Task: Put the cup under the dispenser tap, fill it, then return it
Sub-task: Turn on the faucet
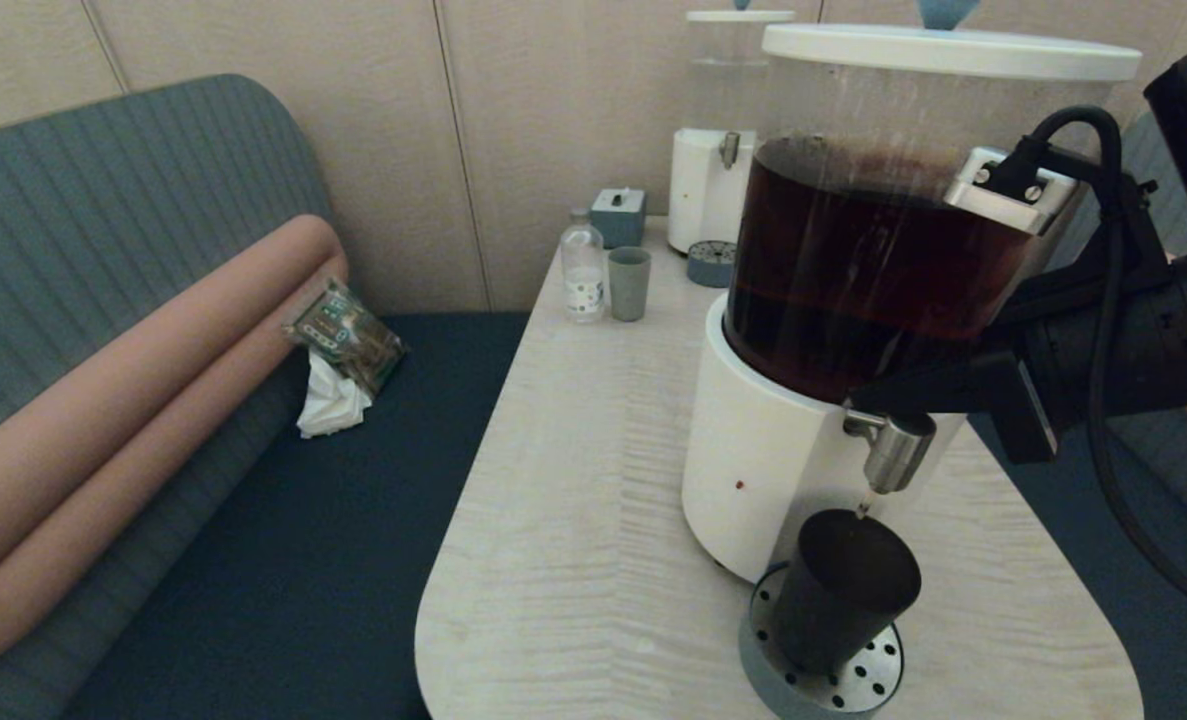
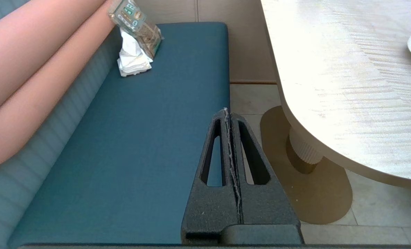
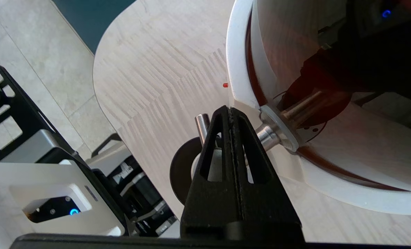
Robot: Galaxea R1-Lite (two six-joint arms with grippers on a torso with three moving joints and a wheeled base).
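Observation:
The black cup (image 1: 843,590) stands upright on the round perforated drip tray (image 1: 858,685), right under the dispenser tap (image 1: 893,450). That steel spout sticks out of the white base (image 1: 753,470) of the big tank of dark brown liquid. A thin trickle shows below the spout, over the cup's mouth. My right gripper (image 1: 858,400) reaches in from the right, shut, its tip resting at the top of the tap. In the right wrist view the shut gripper (image 3: 230,110) covers the tap (image 3: 273,136), and the cup's rim (image 3: 181,169) shows below. My left gripper (image 2: 228,111) is shut and empty, parked over the bench edge.
At the table's far end stand a smaller clear-liquid dispenser (image 1: 723,150), a grey-green cup (image 1: 629,283), a small bottle (image 1: 583,270) and a tissue box (image 1: 618,215). A teal bench (image 1: 353,520) on the left holds a snack packet (image 1: 345,335) and tissue. The drip tray sits near the table's front edge.

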